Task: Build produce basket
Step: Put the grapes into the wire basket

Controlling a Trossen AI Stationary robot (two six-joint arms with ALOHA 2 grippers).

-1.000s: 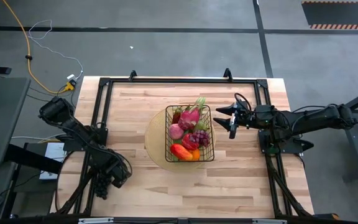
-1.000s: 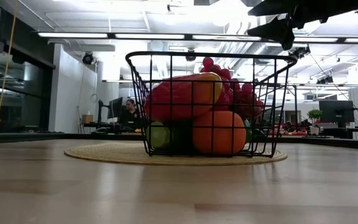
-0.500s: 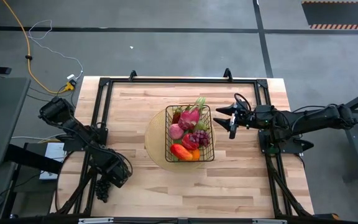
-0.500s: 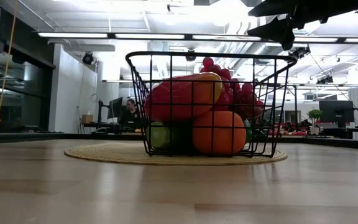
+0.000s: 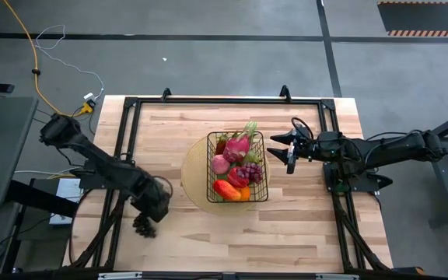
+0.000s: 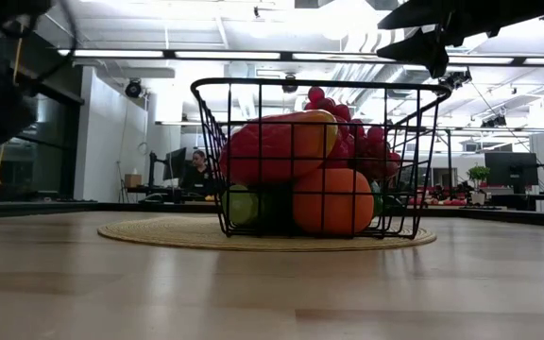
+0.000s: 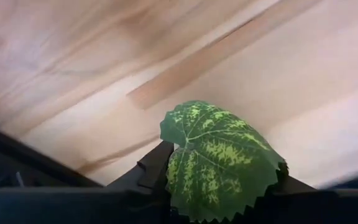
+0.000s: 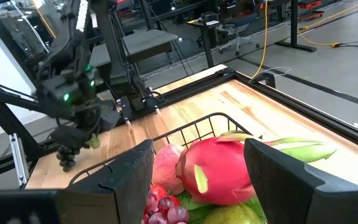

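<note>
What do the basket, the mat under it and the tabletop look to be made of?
Basket: thin black wire in an open grid, probably coated metal, slight sheen. Mat: round and tan, with a ribbed coiled texture, likely woven fibre, matte. Tabletop: pale wood in long joined strips with visible grain, smooth and softly reflective, probably sealed.

A: so what's actually sitting on the wooden table [image 5: 302,225]?

B: not much. It's a light butcher-block top with a black metal frame [image 5: 131,105] running along its far edge and both side edges. About mid-table there's a round woven mat [image 6: 149,232], flat on the wood, and the black wire basket [image 5: 237,168] stands on that mat, packed with toy produce [image 5: 236,148].

A: anything loose on the wood?

B: no.
</note>
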